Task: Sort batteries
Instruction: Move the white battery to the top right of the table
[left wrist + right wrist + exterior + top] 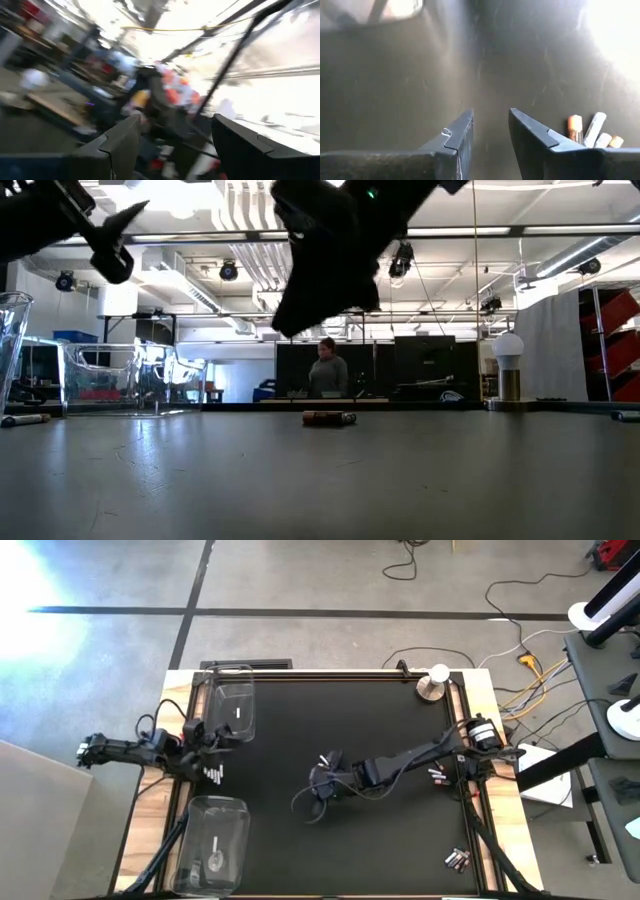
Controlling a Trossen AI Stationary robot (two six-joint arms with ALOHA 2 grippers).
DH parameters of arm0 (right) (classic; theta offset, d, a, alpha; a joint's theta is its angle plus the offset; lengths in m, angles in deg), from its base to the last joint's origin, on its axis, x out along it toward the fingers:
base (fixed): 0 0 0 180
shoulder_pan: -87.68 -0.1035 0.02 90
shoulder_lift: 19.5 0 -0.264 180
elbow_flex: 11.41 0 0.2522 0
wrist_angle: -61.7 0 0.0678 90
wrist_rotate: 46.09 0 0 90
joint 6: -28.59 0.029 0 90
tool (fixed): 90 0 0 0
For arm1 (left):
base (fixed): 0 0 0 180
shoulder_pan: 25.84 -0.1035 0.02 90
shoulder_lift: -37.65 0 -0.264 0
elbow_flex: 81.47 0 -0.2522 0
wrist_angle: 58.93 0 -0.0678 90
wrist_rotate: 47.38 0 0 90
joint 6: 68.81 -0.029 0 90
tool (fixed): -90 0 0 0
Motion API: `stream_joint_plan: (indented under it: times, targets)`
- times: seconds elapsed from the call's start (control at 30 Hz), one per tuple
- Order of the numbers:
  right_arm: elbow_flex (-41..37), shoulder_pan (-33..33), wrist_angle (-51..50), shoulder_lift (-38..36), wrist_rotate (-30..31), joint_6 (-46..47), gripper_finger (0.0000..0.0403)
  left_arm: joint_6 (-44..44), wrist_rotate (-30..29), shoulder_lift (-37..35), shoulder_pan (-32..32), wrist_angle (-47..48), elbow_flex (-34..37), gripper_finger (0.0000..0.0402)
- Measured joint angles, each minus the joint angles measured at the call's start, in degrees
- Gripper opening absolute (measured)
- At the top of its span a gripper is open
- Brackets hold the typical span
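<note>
Batteries: scattered in loose groups on the table. One cluster (213,774) lies at the left edge between the two clear bins, one (436,775) near the right edge beside the right arm, one (457,859) at the front right corner. A single dark cell with reddish end (329,417) lies mid-table in the low view.
Bins: far bin (228,705) and near bin (213,840) on the left side; each seems to hold a pale cell or two, too small to be sure.
Progress: early, judging by the layout; most cells are still out on the table, little sorted.
Right end effector (490,135): mid-table, above the surface, fingers narrow with a small gap, nothing between them; a few cells (592,129) lie beside it.
Left end effector (172,145): at the left table edge, raised, fingers wide apart, empty.
Table (350,730): black mat, wooden border; round silver-and-white knob object (434,685) at the far right corner.
Room: concrete floor, cables, open workshop; a person (327,368) stands far behind the table.
</note>
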Motion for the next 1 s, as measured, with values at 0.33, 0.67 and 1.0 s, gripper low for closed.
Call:
stream_joint_plan:
  times: [0.33,0.67,1.0]
  targets:
    - [2.88,1.16,-2.42,-0.07,3.56,-2.67,0.0135,18.4,13.1,0.98,0.49,7.43,-0.07,0.0217]
    - [2.27,1.85,-4.1,0.09,6.89,-2.11,0.0156,11.41,18.26,11.25,5.5,33.75,-20.42,0.0144]
    - [2.23,1.86,-4.08,0.1,10.2,-0.25,0.0178,0.85,10.12,21.69,5.49,77.06,-42.53,0.0122]
